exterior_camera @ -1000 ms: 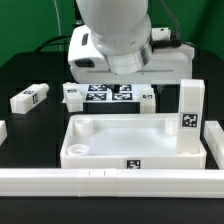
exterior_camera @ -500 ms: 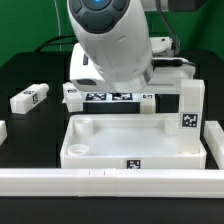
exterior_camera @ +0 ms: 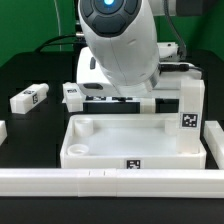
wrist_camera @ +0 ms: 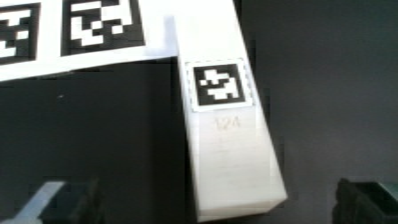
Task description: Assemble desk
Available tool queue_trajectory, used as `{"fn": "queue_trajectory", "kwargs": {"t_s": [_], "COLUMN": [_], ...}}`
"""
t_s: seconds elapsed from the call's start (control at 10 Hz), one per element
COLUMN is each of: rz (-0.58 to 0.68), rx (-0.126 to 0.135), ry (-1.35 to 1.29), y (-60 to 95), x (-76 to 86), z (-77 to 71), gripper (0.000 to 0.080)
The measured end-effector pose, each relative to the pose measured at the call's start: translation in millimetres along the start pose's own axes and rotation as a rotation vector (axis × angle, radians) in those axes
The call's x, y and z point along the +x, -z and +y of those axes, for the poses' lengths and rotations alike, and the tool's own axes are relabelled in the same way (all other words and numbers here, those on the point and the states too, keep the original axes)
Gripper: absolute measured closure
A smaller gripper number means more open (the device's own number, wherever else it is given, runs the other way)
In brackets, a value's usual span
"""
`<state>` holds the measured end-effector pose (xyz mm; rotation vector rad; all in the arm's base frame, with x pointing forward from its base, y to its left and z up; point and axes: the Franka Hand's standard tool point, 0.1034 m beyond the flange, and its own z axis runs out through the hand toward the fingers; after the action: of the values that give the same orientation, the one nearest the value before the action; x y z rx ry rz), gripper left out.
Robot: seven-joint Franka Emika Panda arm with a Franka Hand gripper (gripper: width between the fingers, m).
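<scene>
My claw (wrist_camera: 210,203) hangs spread wide over a leg (wrist_camera: 224,120) lying on the surface (wrist_camera: 338,100) just beside the marker board (wrist_camera: 71,35). The leg seems slightly skewed, so closing may twist it or clip that board.

A leg (exterior_camera: 191,108) stands upright at the tabletop's (exterior_camera: 100,155) corner — the exterior view's right.

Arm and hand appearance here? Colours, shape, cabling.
The arm has a bulky, rounded, glossy white shell with a round dark cap on top. A dark cable runs beside it. Of the hand, a wide white body and two dark fingers show.
</scene>
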<state>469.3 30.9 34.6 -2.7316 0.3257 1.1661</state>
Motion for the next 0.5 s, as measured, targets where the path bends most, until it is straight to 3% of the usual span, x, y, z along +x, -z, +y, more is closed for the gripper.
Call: {"fn": "queue_trajectory", "kwargs": {"t_s": [0.2, 0.5], "rz": [0.002, 0.003], "rx": [0.000, -0.005], "ry": [0.000, 0.017], "y": [-0.2, -15.1], "x": [0.4, 0.7], "z": [0.2, -2.4], "gripper": [0.0151, 0.0151]}}
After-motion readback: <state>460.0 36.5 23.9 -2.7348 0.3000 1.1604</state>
